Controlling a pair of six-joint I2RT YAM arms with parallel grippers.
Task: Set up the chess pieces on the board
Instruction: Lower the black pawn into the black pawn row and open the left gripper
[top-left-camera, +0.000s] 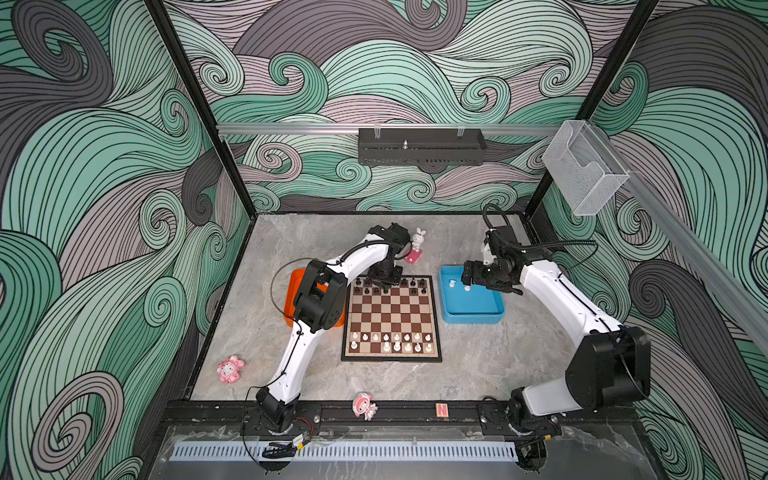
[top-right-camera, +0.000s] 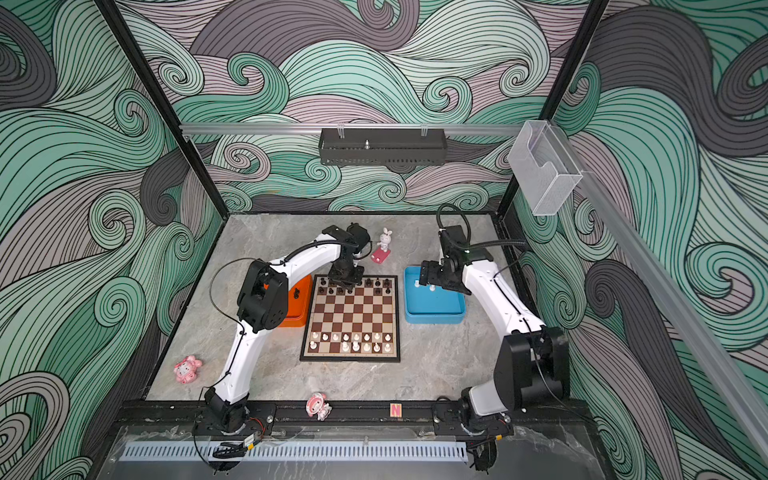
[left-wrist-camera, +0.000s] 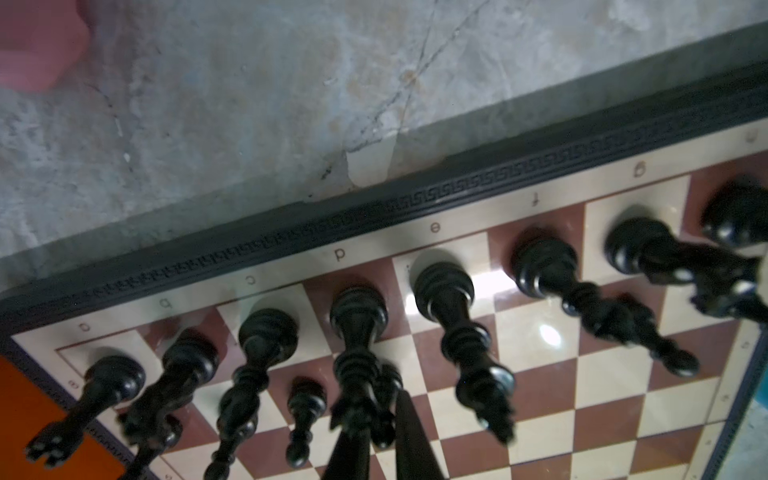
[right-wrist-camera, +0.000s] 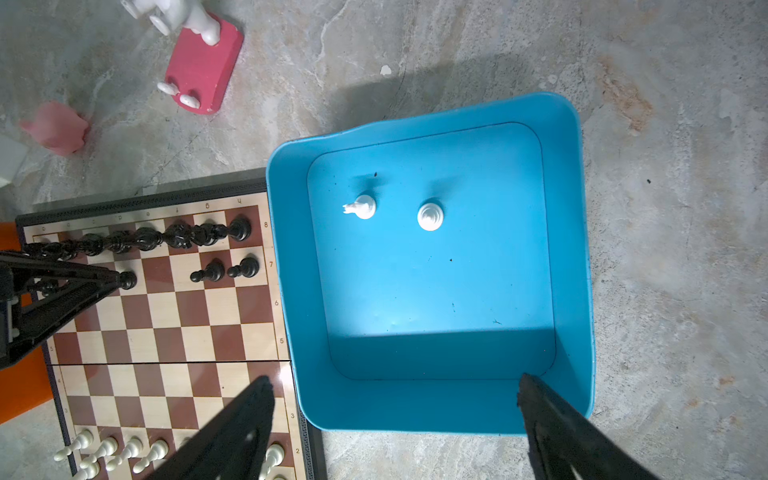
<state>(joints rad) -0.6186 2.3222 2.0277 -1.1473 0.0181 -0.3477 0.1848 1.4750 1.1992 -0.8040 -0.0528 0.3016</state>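
Note:
The board (top-left-camera: 392, 316) (top-right-camera: 351, 316) lies mid-table. Black chess pieces (top-left-camera: 413, 284) (left-wrist-camera: 444, 291) fill its far rows and white ones (top-left-camera: 386, 340) its near rows. My left gripper (top-left-camera: 384, 284) (left-wrist-camera: 380, 411) reaches down over the far rows, shut on a black pawn (left-wrist-camera: 386, 395) (right-wrist-camera: 128, 280) that sits in the second row. My right gripper (top-left-camera: 467, 274) (right-wrist-camera: 395, 382) hovers open above the blue tray (top-left-camera: 473, 311) (right-wrist-camera: 569, 249), nothing between its fingers. In the tray lie a white knight (right-wrist-camera: 361, 206) and another white piece (right-wrist-camera: 430, 216).
An orange tray (top-left-camera: 291, 291) (top-right-camera: 297, 307) sits left of the board, partly under my left arm. A white rabbit on a pink base (top-left-camera: 417, 245) (right-wrist-camera: 199, 62) stands just behind the board. Pink figurines lie at the front left (top-left-camera: 230, 369) and on the front rail (top-left-camera: 364, 406).

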